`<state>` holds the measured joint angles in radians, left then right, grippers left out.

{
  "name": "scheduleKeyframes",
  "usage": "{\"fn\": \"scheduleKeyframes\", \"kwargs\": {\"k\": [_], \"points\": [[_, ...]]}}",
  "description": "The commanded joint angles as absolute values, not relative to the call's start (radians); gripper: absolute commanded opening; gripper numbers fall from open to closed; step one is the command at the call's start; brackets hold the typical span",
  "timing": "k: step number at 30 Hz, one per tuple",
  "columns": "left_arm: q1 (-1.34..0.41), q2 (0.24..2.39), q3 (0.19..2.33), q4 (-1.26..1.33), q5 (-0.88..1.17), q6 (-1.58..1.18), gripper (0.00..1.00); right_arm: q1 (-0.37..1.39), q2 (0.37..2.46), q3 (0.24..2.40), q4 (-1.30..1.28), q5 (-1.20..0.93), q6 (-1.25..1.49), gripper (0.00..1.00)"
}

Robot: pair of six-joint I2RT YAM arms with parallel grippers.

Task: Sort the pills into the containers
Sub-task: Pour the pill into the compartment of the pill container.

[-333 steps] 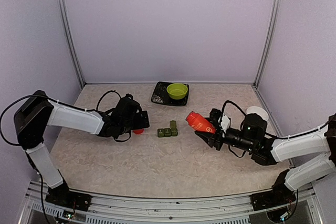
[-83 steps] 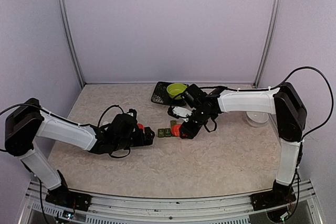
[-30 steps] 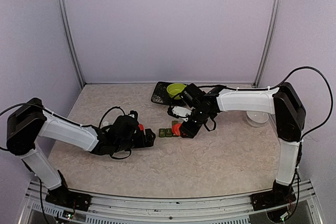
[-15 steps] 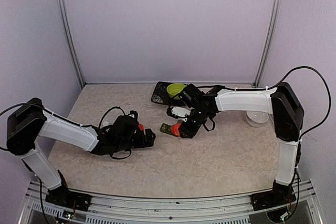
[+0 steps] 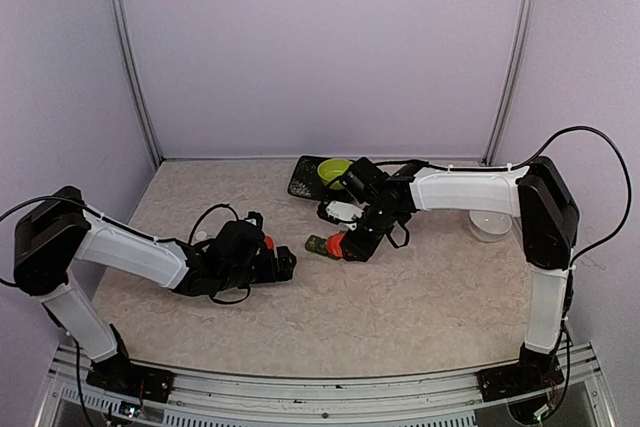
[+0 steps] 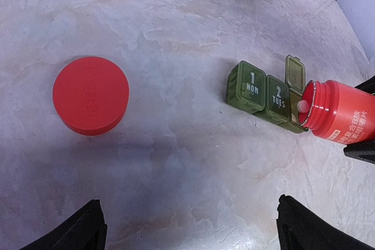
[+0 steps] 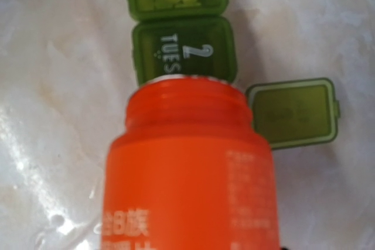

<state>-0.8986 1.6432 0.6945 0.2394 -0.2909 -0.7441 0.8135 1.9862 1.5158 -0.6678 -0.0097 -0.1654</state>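
Containers (image 6: 266,95): centre of worktop (image 6: 176,174), third lid open.
Right end effector (image 5: 348,244): grips bottle (image 6: 343,112), mouth tipped at that box.
Left end effector (image 5: 284,264): open, near cap (image 6: 91,95).
Risk: overtilting may spill pills (image 6: 303,106) outside the box.

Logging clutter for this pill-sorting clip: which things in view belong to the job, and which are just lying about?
In the job:
containers, third lid open
red pill bottle, tipped at the open one
white pill at the bottle's mouth
red cap, set aside

Lying about:
green bowl
black tray
pale cup
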Motion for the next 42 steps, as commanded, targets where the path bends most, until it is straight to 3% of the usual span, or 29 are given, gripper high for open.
{"fn": "scheduleKeyframes", "kwargs": {"k": [1, 42], "points": [[-0.904, 1.654, 0.707, 0.256, -0.282, -0.746, 0.99, 0.82, 1.953, 1.509, -0.681, 0.0, -0.171, 0.2], [-0.913, 1.659, 0.696, 0.267, -0.282, -0.755, 0.99, 0.811, 1.959, 1.484, -0.694, 0.0, -0.178, 0.21]]}}
